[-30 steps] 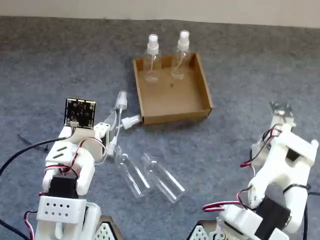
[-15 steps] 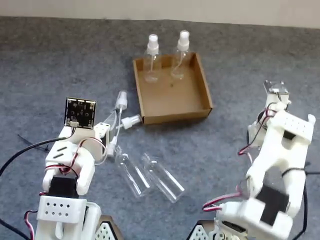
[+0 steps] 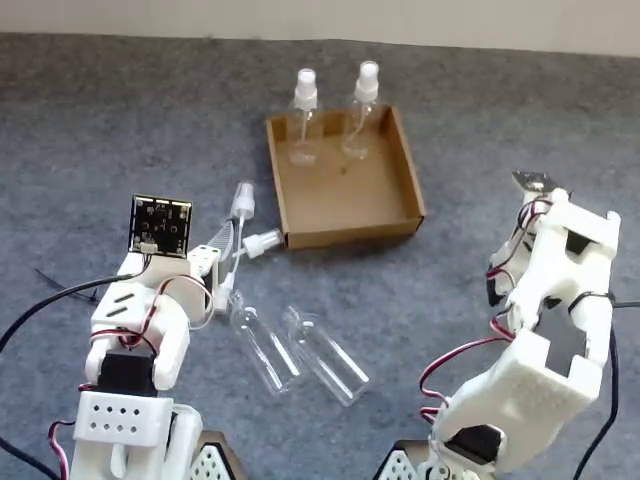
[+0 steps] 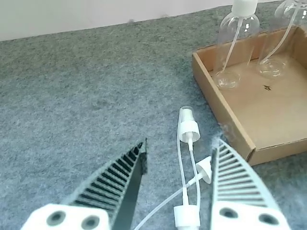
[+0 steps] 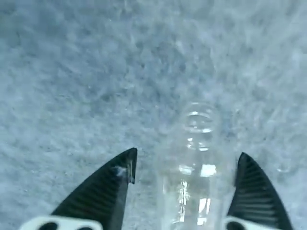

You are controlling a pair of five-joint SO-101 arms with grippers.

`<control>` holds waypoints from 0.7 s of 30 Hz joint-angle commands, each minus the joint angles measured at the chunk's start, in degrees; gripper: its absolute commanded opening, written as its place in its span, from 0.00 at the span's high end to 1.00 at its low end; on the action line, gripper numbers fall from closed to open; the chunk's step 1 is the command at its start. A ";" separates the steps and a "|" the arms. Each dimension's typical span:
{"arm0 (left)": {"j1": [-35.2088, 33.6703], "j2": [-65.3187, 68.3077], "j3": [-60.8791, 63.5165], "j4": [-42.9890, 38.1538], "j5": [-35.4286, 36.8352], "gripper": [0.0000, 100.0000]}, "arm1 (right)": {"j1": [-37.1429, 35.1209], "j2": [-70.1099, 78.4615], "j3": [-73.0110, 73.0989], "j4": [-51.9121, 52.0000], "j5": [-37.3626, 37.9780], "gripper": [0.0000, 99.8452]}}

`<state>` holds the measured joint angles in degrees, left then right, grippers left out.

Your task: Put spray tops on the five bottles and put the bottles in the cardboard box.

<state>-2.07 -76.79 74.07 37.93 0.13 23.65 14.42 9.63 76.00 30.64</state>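
Left gripper [image 4: 180,143], at the lower left of the high view: jaws spread wide and holding nothing, one on either side of the loose spray tops [image 4: 188,128]. There are three of these, lying on the floor covering with their thin dip tubes trailing, just outside the near left corner of the cardboard box [image 3: 350,238]. Right gripper [image 5: 187,154], at the right edge of the high view: jaws likewise parted, with one uncapped bottle [image 5: 199,143] between them, its open mouth pointing away. Neither jaw visibly touches it. Bottles, five in all. Two capped bottles [image 3: 303,125] stand upright side by side against the far wall of the box, at upper centre. Two lying bottles [image 3: 265,350], clear and topless, rest near each other on their sides at lower centre, well apart from the box. The fifth is the one at the right gripper. One square circuit board [image 3: 160,224] sits on the left arm. Surface: a grey-blue carpet [image 3: 120,120], with one black cable [image 3: 60,285] at the left edge. Room: a pale wall [image 3: 320,15] runs along the top of the frame.
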 commanded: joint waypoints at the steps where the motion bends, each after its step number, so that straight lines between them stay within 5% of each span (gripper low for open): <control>1: -0.75 0.66 -0.13 -1.41 -0.09 0.80 | 1.54 -0.04 -2.95 0.84 0.79 0.75; 7: -0.75 0.66 -0.13 -1.41 -0.09 0.80 | 2.51 -0.04 -3.03 0.84 0.79 0.75; 21: -0.75 0.66 -0.13 -1.49 -0.09 0.80 | 1.98 -0.40 -6.11 2.33 0.35 0.94</control>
<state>-2.07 -76.79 74.07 37.93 0.13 25.49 15.12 9.36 76.44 30.81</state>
